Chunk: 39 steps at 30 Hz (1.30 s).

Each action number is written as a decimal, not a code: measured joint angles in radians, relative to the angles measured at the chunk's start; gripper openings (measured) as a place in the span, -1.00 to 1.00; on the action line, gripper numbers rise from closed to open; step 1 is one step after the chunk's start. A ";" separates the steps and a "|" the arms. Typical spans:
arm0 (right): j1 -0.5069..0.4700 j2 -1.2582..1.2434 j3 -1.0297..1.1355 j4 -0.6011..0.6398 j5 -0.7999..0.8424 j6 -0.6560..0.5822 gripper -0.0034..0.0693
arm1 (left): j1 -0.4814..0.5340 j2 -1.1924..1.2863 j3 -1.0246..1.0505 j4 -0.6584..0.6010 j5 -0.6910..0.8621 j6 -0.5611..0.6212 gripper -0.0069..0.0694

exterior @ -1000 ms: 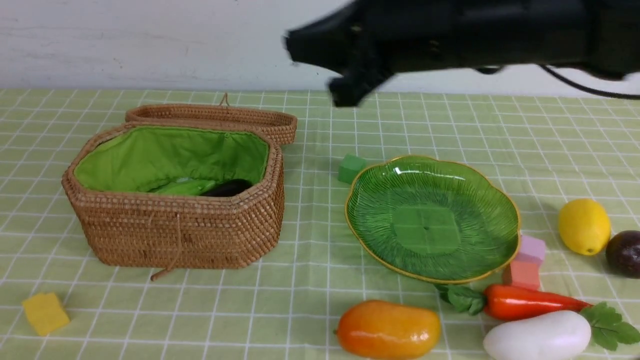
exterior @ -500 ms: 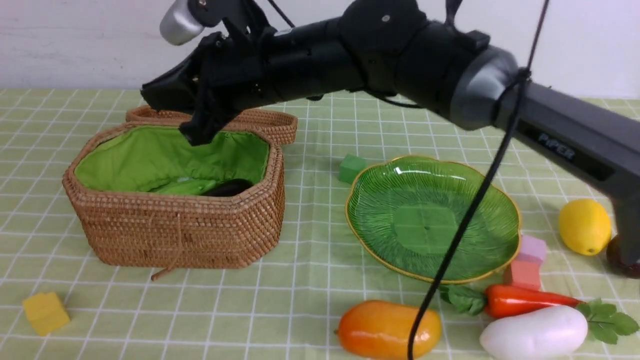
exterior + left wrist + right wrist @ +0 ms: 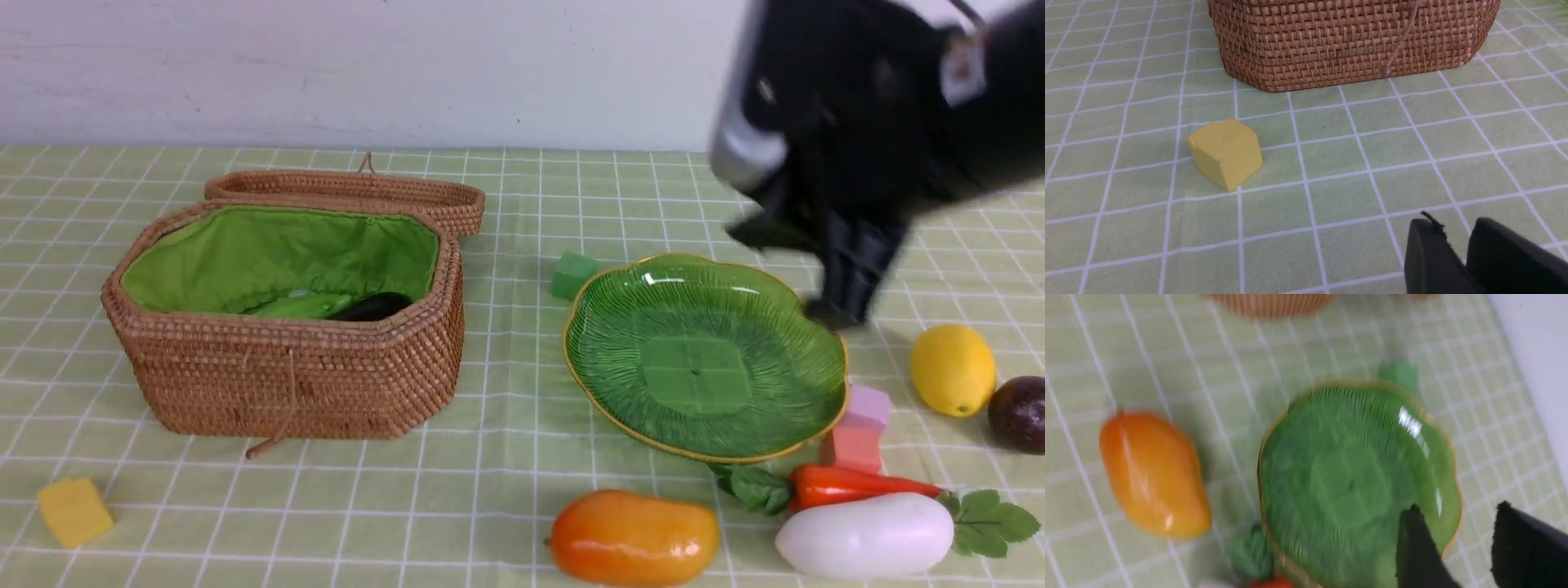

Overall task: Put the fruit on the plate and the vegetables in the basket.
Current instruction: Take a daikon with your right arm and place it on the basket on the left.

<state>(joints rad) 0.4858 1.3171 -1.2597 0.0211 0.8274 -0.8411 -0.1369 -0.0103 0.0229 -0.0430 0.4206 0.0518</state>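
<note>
The brown wicker basket (image 3: 286, 376) stands open at the left, with the dark eggplant (image 3: 371, 308) and green gourd (image 3: 298, 306) lying inside. The green plate (image 3: 694, 359) holds nothing. Near the front edge lies the mango (image 3: 633, 537), with the carrot (image 3: 857, 486) and the white radish (image 3: 865, 535) to its right. The lemon (image 3: 953, 369) and the dark round fruit (image 3: 1019, 412) sit at the far right. My right gripper (image 3: 796, 273), blurred, hangs open and empty over the plate's far right rim (image 3: 1447, 490). My left gripper (image 3: 1453, 222) is low over the cloth, narrowly open and empty.
The basket's lid (image 3: 351, 192) lies folded back behind it. Foam cubes are scattered about: a green cube (image 3: 574, 273) behind the plate, a pink cube (image 3: 867, 406) and a salmon cube (image 3: 853, 447) at its right edge, and a yellow cube (image 3: 73, 510) at front left.
My right arm reached over the basket, then swung back right to above the plate's far right rim. Its jaws went from shut to open.
</note>
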 joint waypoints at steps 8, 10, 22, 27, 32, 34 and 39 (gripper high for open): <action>-0.060 -0.147 0.578 -0.238 -0.132 0.041 0.85 | 0.000 0.000 0.000 0.000 0.000 0.000 -0.39; -0.061 -0.122 0.652 -0.280 -0.166 0.088 0.94 | 0.000 0.000 0.000 0.000 0.000 0.000 -0.38; -0.063 0.040 0.600 -0.454 -0.292 0.233 0.88 | 0.000 0.000 0.000 0.000 0.000 0.000 -0.36; -0.063 0.102 0.560 -0.448 -0.260 0.190 0.82 | 0.000 0.000 0.000 0.000 0.000 0.000 -0.34; -0.063 0.171 0.560 -0.393 -0.243 0.136 0.70 | 0.000 0.000 0.000 0.000 0.000 0.000 -0.34; -0.063 0.189 0.560 -0.388 -0.257 0.136 0.63 | 0.000 0.000 0.000 0.000 0.000 0.000 -0.33; -0.063 0.205 0.557 -0.383 -0.265 0.136 0.40 | 0.000 0.000 0.000 0.000 0.000 0.000 -0.33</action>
<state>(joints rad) 0.4228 1.5219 -0.7025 -0.3619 0.5622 -0.7050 -0.1369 -0.0103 0.0229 -0.0430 0.4202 0.0518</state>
